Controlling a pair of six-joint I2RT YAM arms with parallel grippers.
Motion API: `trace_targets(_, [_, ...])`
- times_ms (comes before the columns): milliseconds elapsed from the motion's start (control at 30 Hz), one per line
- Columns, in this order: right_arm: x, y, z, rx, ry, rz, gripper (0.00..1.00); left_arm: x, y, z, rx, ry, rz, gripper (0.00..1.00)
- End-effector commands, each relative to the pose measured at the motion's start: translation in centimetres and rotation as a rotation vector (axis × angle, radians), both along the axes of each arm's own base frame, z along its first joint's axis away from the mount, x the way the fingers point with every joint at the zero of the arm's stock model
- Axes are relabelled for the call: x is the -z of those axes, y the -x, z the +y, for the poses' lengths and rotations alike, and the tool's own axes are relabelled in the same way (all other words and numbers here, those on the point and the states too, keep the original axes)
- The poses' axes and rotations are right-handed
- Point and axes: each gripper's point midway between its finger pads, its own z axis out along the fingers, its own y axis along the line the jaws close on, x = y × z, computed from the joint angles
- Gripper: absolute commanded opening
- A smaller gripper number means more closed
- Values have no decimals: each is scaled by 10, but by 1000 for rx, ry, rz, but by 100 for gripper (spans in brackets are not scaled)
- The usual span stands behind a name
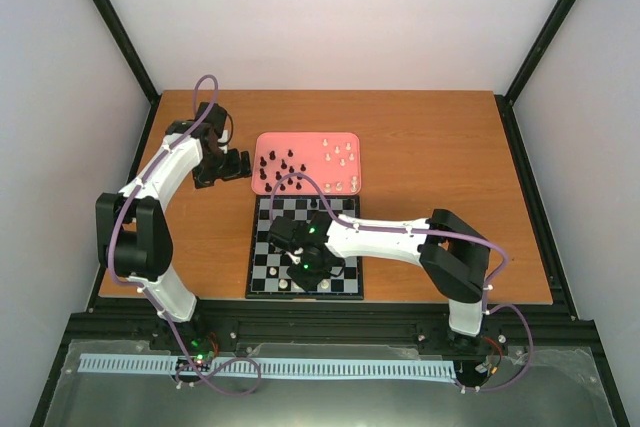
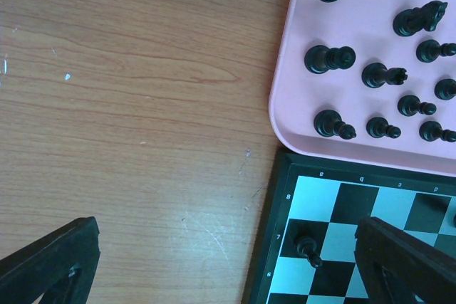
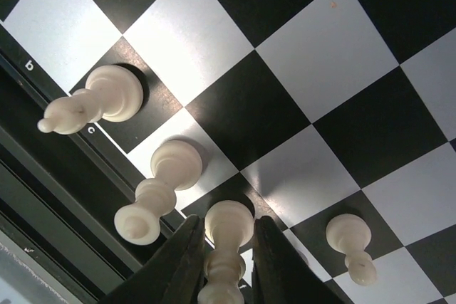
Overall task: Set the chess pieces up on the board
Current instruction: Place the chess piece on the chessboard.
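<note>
The right hand [image 3: 228, 270] is lowered over the near edge of the chessboard [image 1: 345, 209]. Its two dark fingers [image 3: 182, 265] are set narrowly apart on either side of a cream piece [image 3: 228, 227], which stands upright on a dark square of the nearest row. Whether the fingers press on that piece or merely flank it cannot be told. Two neighbouring cream pieces [image 3: 160, 190] are lined up to its left in the same row. A cream pawn [image 3: 349, 241] is seen diagonally beside it, one row farther.

The left hand [image 2: 228, 243] is held above the bench [image 2: 142, 105], well apart from this work and left of the pink tray [image 2: 285, 115]. Its fingers are spread wide with nothing between them.

Only the top view shows the whole layout. The tray lies just beyond the far edge of the board, with black pieces [image 2: 328, 58] on its left half and unplaced cream pieces [image 1: 342, 159] on its right half. The left wrist view shows a black pawn [image 2: 308, 249] standing on a dark square in the row marked 7, near the far left corner.

The bench is of wood grain with fine scratches. The tray is smooth, with rounded corners and a raised rim. The board is glossy, with a black border lettered in pale print. The pieces are lathe-turned in shape, with round bases and a slight sheen.
</note>
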Motion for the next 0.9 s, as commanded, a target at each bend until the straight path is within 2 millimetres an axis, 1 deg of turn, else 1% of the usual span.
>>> trace_targets(0, [-1, -3, 4, -11, 1, -25, 22, -7, -3, -2, 3, 5, -31, 100])
trace_targets(267, [-6, -5, 5, -17, -1, -33, 25, -7, -3, -2, 4, 6, -32, 100])
trace_targets(367, [-10, -7, 5, -18, -4, -44, 29, -8, -3, -2, 3, 9, -33, 100])
trace_targets(433, [-15, -9, 6, -15, -11, -58, 30, -8, -3, -2, 3, 9, -32, 100])
trace_targets(567, [-28, -14, 7, -7, -12, -87, 39, -9, -4, -3, 4, 11, -37, 100])
trace_targets(767, [-47, -20, 2, -1, 6, -122, 43, -12, -5, -4, 6, 17, -43, 100])
trace_targets(867, [-59, -27, -4, 6, 22, -156, 45, -13, -5, -5, 7, 23, -46, 100])
